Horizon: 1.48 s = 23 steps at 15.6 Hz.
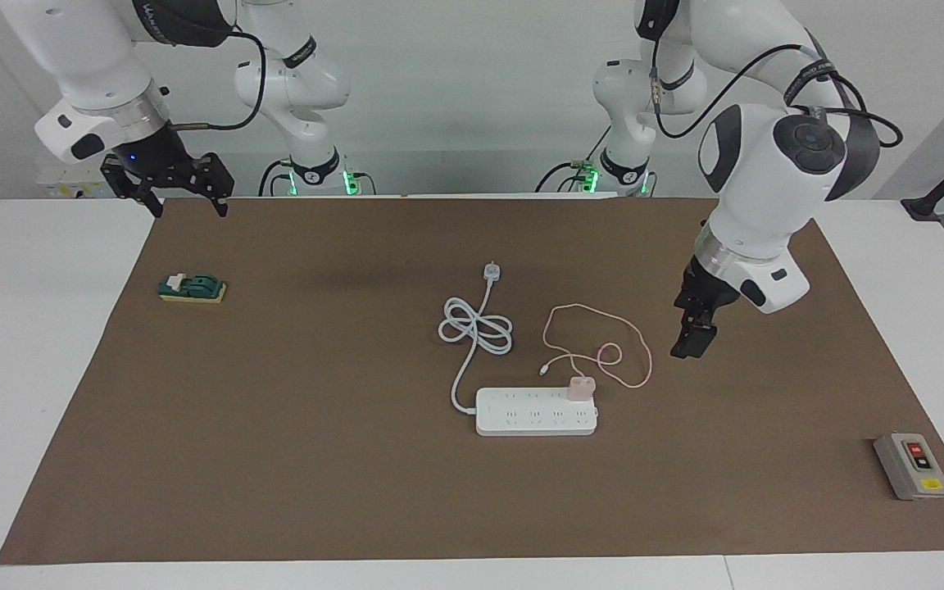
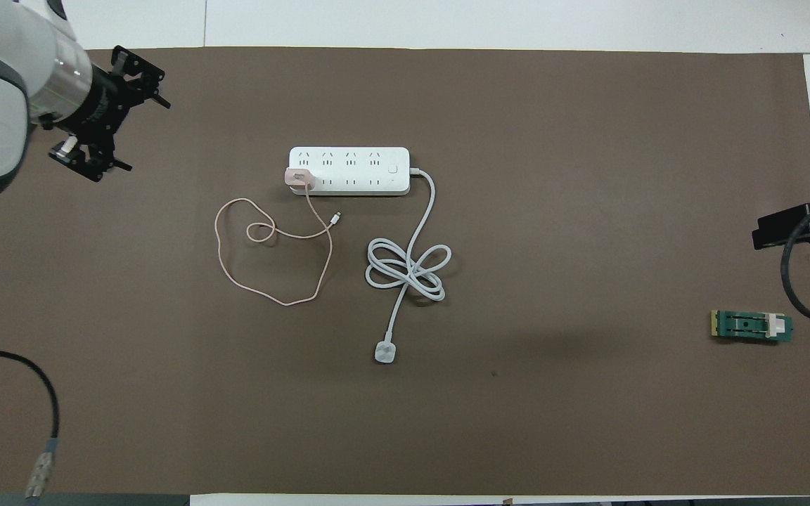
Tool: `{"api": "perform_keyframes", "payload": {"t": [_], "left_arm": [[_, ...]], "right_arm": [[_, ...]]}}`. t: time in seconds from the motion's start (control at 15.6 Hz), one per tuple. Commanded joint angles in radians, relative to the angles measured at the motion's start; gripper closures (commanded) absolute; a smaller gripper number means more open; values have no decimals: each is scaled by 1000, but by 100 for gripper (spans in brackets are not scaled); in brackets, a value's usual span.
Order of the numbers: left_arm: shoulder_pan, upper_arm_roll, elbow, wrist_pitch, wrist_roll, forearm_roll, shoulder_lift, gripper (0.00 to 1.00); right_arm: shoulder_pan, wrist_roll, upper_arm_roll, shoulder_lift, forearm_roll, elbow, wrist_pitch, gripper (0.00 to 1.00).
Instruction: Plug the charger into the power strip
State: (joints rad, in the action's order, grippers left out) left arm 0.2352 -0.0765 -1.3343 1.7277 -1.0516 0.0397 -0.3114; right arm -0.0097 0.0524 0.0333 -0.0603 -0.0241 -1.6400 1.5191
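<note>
The pale-pink charger [image 1: 581, 387] [image 2: 298, 177] stands on the white power strip [image 1: 521, 419] [image 2: 359, 160], in the row nearer to the robots, at the strip's end toward the left arm. Its thin pink cable [image 1: 634, 344] [image 2: 275, 299] loops on the mat nearer to the robots. My left gripper [image 1: 685, 348] [image 2: 143, 133] hangs open and empty over bare mat, well apart from the charger, toward the left arm's end. The right gripper [image 1: 191, 211] waits open over the mat's corner at the right arm's end.
The strip's thick white cord [image 1: 476, 328] lies coiled on the brown mat, ending in a white plug [image 1: 492, 271]. A grey box with a red and black switch and a yellow label [image 1: 912, 465] sits at the left arm's end. A green part on a yellow base [image 1: 192, 288] lies under the right gripper's side.
</note>
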Motion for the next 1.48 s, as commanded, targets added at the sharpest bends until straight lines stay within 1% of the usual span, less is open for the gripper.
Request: {"api": "perform_keyframes", "payload": {"t": [0.0, 0.13, 0.26, 0.39, 0.51, 0.58, 0.71, 0.84, 0.96, 1.09, 1.16, 1.22, 1.29, 1.41], "left_arm": [[-60, 0, -3, -30, 279, 0, 35, 0], [-111, 3, -5, -34, 440, -1, 38, 0], [-146, 3, -5, -85, 615, -3, 51, 0], [-178, 3, -12, -124, 791, -3, 78, 0], [-210, 3, -14, -204, 916, -1, 119, 0], [-215, 3, -16, -235, 979, 5, 142, 4], [-215, 4, -14, -252, 1007, 9, 167, 5], [-212, 10, -17, -270, 993, 8, 192, 1], [-212, 18, -119, -237, 1001, 3, 268, 0], [-214, 26, -164, -217, 998, 6, 282, 0], [-218, 53, -183, -215, 995, 6, 282, 0], [-246, 81, -209, -215, 992, 8, 288, 0], [-272, 116, -253, -208, 981, 9, 304, 0], [-277, 130, -325, -185, 961, 9, 331, 0]], "right_arm": [[-15, 17, -15, -23, -14, -24, 13, 0], [-10, 17, -15, -24, -14, -24, 13, 0], [-10, 17, -15, -23, -13, -24, 13, 0], [-10, 17, -15, -23, -13, -24, 13, 0], [-12, 17, -15, -23, -11, -24, 15, 0], [-13, 18, -15, -23, -11, -24, 15, 0], [-13, 17, -15, -23, -11, -24, 13, 0], [-13, 17, -15, -23, -11, -24, 13, 0], [-13, 17, -15, -23, -11, -24, 13, 0], [-13, 18, -15, -23, -11, -24, 13, 0], [-13, 18, -15, -23, -11, -24, 13, 0], [-15, 18, -15, -23, -11, -24, 13, 0], [-15, 18, -15, -23, -11, -24, 13, 0], [-15, 17, -15, -23, -10, -24, 13, 0]]}}
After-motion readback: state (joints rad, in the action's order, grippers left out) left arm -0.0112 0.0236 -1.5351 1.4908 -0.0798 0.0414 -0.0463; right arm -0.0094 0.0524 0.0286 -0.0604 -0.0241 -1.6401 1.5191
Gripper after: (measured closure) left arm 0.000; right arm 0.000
